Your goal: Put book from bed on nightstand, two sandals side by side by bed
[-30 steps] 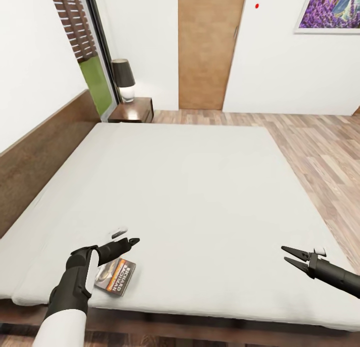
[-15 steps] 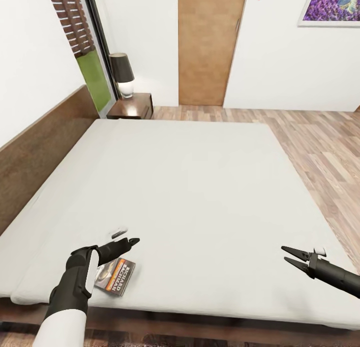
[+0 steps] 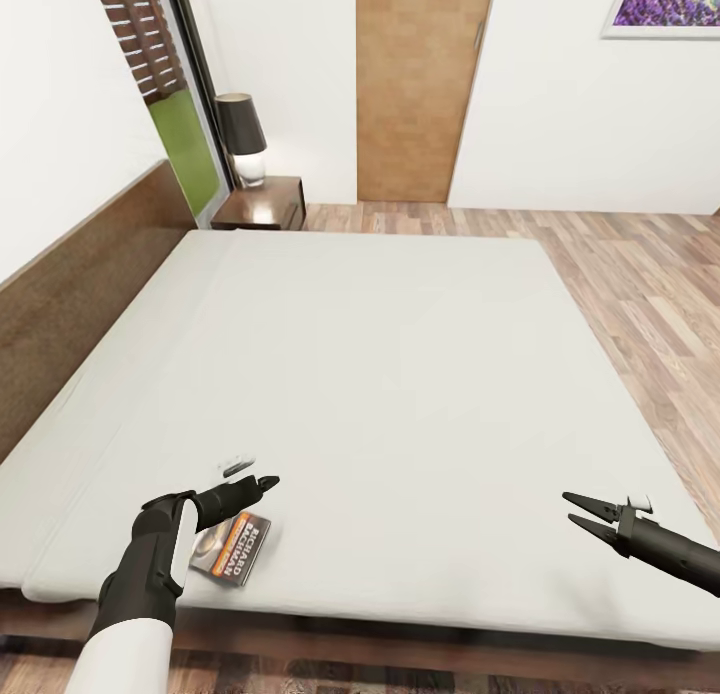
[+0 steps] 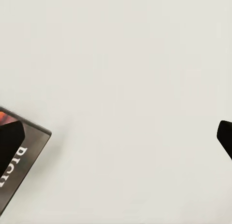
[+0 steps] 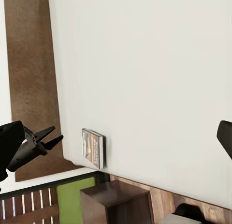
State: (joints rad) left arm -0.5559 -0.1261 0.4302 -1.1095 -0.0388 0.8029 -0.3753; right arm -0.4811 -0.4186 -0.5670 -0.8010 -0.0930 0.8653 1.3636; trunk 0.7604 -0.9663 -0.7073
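Note:
The book, a small paperback with an orange band, lies flat on the off-white bed close to its near edge. My left gripper hovers just beyond the book's far end, open and holding nothing. In the left wrist view a corner of the book sits beside one finger, and the other finger is far apart from it. My right gripper is open and empty over the bed's near right part. The right wrist view catches the book at the mattress edge. The sandals are out of view.
A dark nightstand with a lamp stands beyond the bed's far corner, beside the window. The long headboard runs along the left. Wood floor lies right of the bed, a brown door behind it.
The whole head view has shifted, so the far wall, door and lamp sit higher in the picture. Both grippers and the book keep their places relative to each other.

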